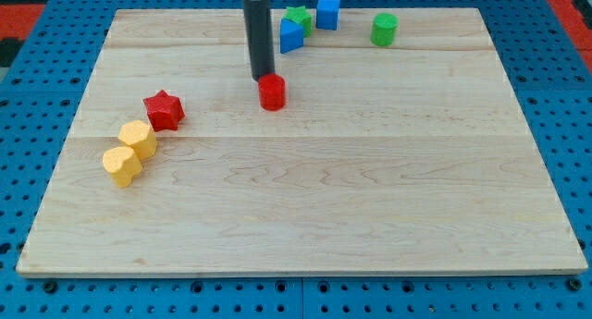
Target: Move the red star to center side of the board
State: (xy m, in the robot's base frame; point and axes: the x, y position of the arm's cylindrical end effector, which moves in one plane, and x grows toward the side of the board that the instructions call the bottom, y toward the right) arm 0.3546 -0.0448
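The red star lies on the wooden board at the view's left, just above and right of a yellow hexagon block. My tip is right of the star by a wide gap. It stands just up-left of a red cylinder, close to it or touching it. The rod rises from the tip to the view's top.
A yellow heart-shaped block lies below the yellow hexagon. At the view's top are a green star, a blue block touching it, a blue cube and a green cylinder.
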